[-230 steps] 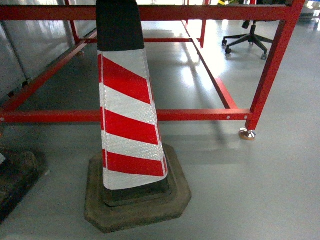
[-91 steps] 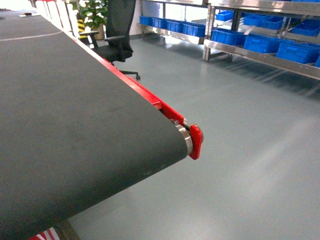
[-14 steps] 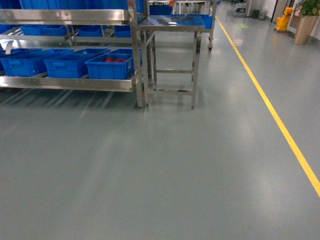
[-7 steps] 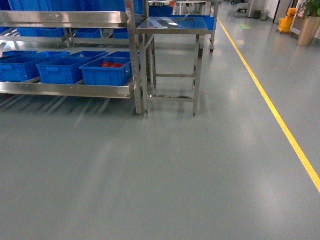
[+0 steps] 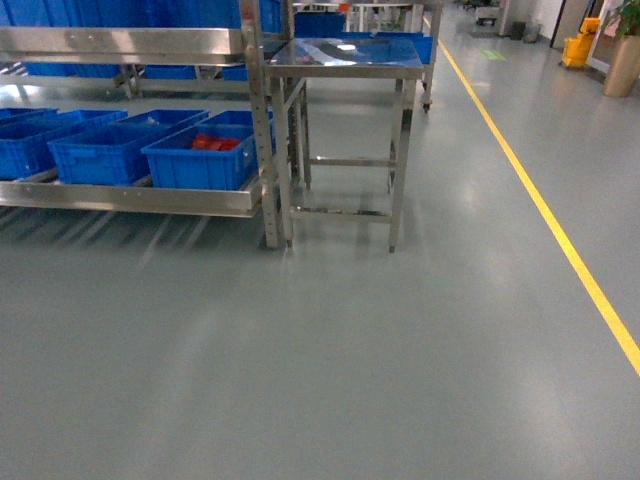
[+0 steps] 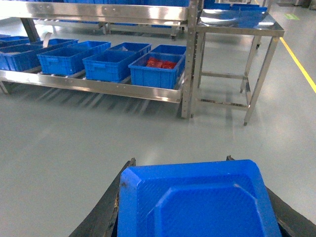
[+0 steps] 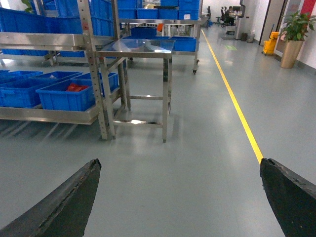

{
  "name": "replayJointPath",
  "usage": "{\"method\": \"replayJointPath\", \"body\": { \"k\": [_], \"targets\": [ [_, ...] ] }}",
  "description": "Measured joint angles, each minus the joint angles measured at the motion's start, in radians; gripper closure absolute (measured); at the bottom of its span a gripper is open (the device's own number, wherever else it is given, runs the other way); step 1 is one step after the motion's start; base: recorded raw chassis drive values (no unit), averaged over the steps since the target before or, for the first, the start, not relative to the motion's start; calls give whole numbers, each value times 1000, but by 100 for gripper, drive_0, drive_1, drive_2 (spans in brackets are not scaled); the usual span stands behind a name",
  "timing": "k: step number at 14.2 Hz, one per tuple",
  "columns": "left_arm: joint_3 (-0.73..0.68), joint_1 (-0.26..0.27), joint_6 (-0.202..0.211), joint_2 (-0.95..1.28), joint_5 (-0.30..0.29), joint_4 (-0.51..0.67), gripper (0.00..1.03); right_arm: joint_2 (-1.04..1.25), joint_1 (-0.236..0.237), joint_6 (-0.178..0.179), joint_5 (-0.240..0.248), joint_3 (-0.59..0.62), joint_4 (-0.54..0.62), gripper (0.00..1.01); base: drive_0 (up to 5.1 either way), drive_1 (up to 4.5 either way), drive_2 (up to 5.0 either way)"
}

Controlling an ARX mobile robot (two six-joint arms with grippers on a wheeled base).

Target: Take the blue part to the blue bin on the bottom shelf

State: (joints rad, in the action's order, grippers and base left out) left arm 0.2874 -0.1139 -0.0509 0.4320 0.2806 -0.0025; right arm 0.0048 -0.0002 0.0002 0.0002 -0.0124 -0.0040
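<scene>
On the bottom shelf (image 6: 94, 87), five blue bins, left tool (image 6: 197, 207) gripping blue part (image 6: 197, 202)

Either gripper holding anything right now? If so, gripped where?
Left gripper holds the blue part, its fingers clamped against the part's two opposite side edges. Right gripper is open and holds nothing.

Even, cool indoor light across all three views, a touch dim in the head view. The grey floor (image 5: 330, 360) carries soft pale sheen streaks below the bottom shelf (image 5: 130, 197). Glare flares white on the steel surface (image 6: 237, 19). Close to the lens, the blue part (image 6: 197, 202) reads soft, slightly out of focus.
</scene>
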Motion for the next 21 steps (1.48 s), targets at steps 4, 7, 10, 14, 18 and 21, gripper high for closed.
{"method": "replayJointPath", "body": {
  "k": [4,7,10,14,18,21],
  "targets": [
    [0,0,0,-4,0,2,59,0,0,0,0,0,-3,3,3,436,-429],
    [0,0,0,-2,0,2,59,0,0,0,0,0,2,3,4,437,-429],
    [0,0,0,-2,0,-3,59,0,0,0,0,0,2,3,6,440,-427],
    [0,0,0,-2,0,2,59,0,0,0,0,0,-2,3,11,444,-423],
    [0,0,0,-1,1,-2,59,0,0,0,0,0,-2,3,0,434,-433],
    [0,0,0,-2,0,-2,59,0,0,0,0,0,0,3,3,436,-431]
  ]
}}
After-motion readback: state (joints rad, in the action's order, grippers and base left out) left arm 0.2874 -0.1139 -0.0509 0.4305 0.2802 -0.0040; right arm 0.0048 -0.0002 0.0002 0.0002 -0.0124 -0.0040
